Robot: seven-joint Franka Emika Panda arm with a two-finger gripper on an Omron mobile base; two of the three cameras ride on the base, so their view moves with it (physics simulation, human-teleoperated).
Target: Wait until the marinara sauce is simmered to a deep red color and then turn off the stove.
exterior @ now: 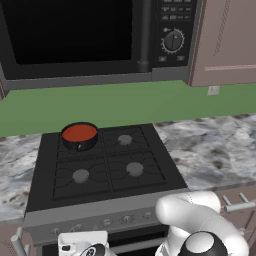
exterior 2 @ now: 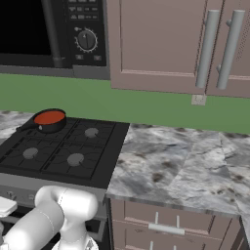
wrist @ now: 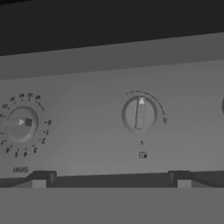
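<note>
A: Starting from the left base view: what holds what?

B: A small black pot [exterior: 79, 136] sits on the far-left burner of the stove [exterior: 102, 167]. The sauce [exterior: 79, 132] fills it as a flat orange-red disc, level and close to the rim. The other three burners carry only grey caps. The arm [exterior: 200, 222] bends low at the bottom right, in front of the grey knob panel [exterior: 100, 220].

A: And above?

B: A black microwave [exterior: 95, 35] with a dial hangs over the stove, against a green wall [exterior: 125, 102].

A: The right base view?

B: Same pot [exterior 2: 49, 120], at the far-left corner of the stove [exterior 2: 61, 154], its handle pointing left. The sauce [exterior 2: 50, 117] reads as bright orange-red. A marbled counter [exterior 2: 180, 166] runs to the right, with brown cabinets [exterior 2: 171, 44] above it.

A: The hand view?

B: It faces the panel [wrist: 87, 140] closely. One round knob [wrist: 139, 114] sits near the centre, its pointer almost straight up in this view. A second knob [wrist: 19, 123] at the left is ringed with small markings, its pointer aimed sideways.

A: The gripper?

B: Its fingertips [wrist: 39, 180] rise at the bottom, well apart, touching nothing. So the gripper [wrist: 111, 181] is released.
</note>
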